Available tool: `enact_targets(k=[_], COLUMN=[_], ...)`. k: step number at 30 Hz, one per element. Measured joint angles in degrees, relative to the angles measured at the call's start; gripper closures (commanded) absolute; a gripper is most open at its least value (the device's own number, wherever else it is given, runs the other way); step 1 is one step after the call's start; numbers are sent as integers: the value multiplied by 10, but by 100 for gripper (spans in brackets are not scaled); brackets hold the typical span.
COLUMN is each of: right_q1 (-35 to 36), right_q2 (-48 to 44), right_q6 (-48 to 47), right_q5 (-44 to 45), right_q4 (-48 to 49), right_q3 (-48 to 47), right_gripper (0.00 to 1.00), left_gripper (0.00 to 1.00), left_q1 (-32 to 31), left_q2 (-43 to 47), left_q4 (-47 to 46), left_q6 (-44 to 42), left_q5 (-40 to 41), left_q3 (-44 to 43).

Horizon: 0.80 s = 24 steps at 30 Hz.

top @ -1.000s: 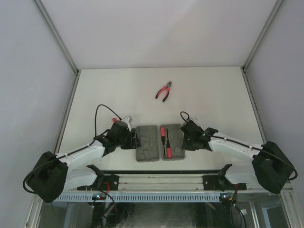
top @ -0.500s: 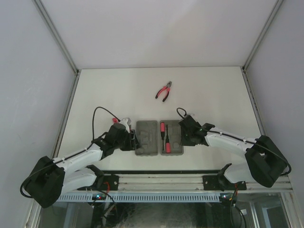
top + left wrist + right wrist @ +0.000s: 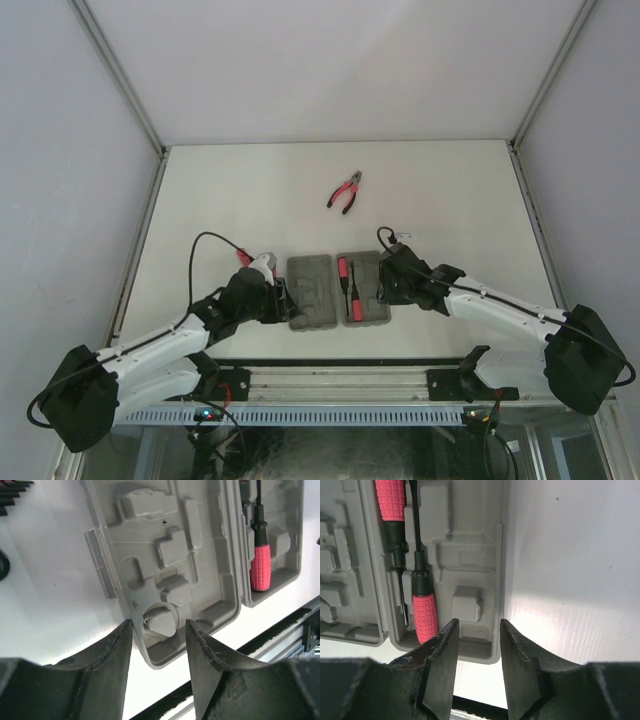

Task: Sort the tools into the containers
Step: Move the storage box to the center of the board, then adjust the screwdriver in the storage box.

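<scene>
The grey tool case lies open on the table, with its left half (image 3: 309,291) empty and its right half (image 3: 366,290) holding two red-handled screwdrivers head to tail (image 3: 425,615) (image 3: 390,500). My left gripper (image 3: 159,625) is open, its jaws straddling the near left corner of the empty half (image 3: 165,555). My right gripper (image 3: 478,625) is open, its jaws straddling the right rim of the other half (image 3: 470,555). The red-handled pliers (image 3: 346,191) lie alone farther back on the table. A black comb-like piece (image 3: 12,492) shows at the top left edge of the left wrist view.
The white table (image 3: 450,200) has a raised frame on the left and right and a black rail (image 3: 340,365) along the near edge, close to the case. A black cable (image 3: 200,250) loops above the left arm.
The case has slid a little away from the near rail and sits slightly more askew. Both grippers moved with it and stay at its left and right sides.
</scene>
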<state>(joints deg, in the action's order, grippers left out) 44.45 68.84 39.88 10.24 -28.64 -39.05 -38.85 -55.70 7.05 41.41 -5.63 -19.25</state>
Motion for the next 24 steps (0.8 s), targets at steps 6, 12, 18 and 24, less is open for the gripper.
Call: enact_targets(k=[6, 12, 18, 24], right_q1=[16, 27, 42, 48], right_q2=[-4, -17, -41, -40], right_q6=[5, 12, 12, 12], right_q5=[19, 37, 46, 26], right_q4=[-7, -10, -6, 10], right_q3=[0, 0, 0, 0], right_gripper=[61, 60, 60, 63], left_gripper=[46, 30, 29, 33], left_q1=[-42, -50, -50, -46], left_q2=[53, 80, 96, 93], left_q4=[-1, 25, 88, 123], left_q6=[36, 45, 33, 9], left_q5=[14, 37, 84, 122], left_q3=[23, 26, 12, -36])
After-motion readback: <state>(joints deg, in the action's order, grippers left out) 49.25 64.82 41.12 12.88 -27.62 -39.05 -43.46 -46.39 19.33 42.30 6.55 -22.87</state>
